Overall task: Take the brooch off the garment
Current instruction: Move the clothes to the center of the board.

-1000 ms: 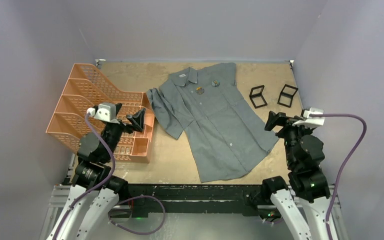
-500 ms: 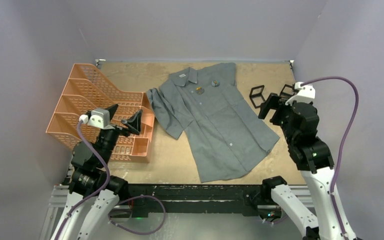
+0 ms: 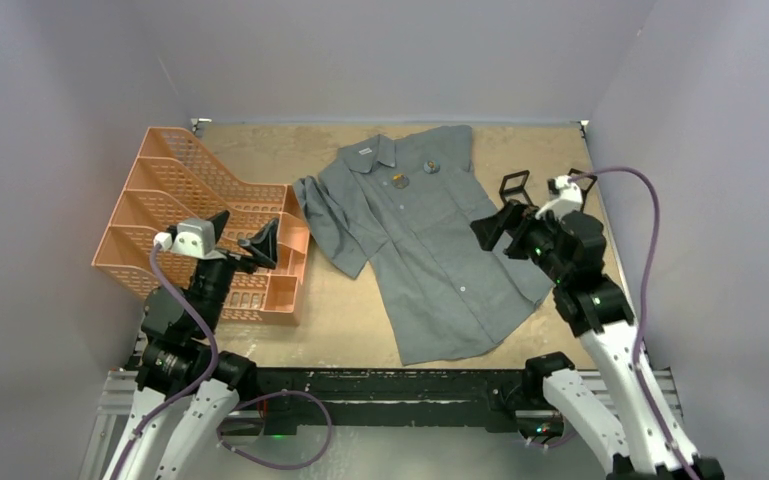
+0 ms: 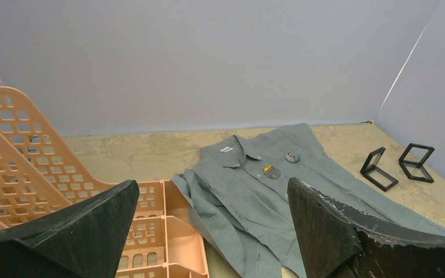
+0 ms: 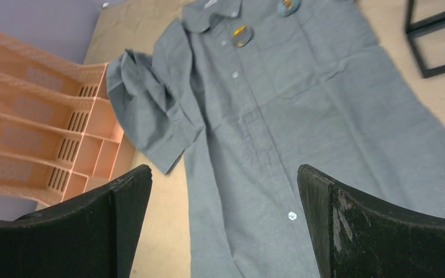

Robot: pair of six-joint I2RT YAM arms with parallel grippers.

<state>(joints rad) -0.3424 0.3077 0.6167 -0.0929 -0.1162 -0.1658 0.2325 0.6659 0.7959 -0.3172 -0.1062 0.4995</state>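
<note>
The grey shirt (image 3: 430, 245) lies flat on the table, collar at the far end. Two round brooches are pinned near the collar: a gold one (image 3: 400, 181) and a bluish one (image 3: 431, 167). Both also show in the left wrist view, gold (image 4: 271, 171) and bluish (image 4: 292, 157), and in the right wrist view, gold (image 5: 242, 36) and bluish (image 5: 290, 4). My right gripper (image 3: 503, 229) is open and empty, above the shirt's right side; in its own view (image 5: 224, 174) it looks down the button line. My left gripper (image 3: 243, 235) is open and empty over the orange tray, well left of the shirt (image 4: 249, 202).
An orange tiered file tray (image 3: 175, 215) stands at the left, touching the shirt's sleeve. Two small black open frames (image 3: 516, 192) (image 3: 577, 188) stand right of the shirt. Grey walls close in the table on three sides.
My right arm has swung from the table's right edge down and left, over the shirt's right side. My left gripper has shifted slightly back and left. The shirt and brooches have not moved.
</note>
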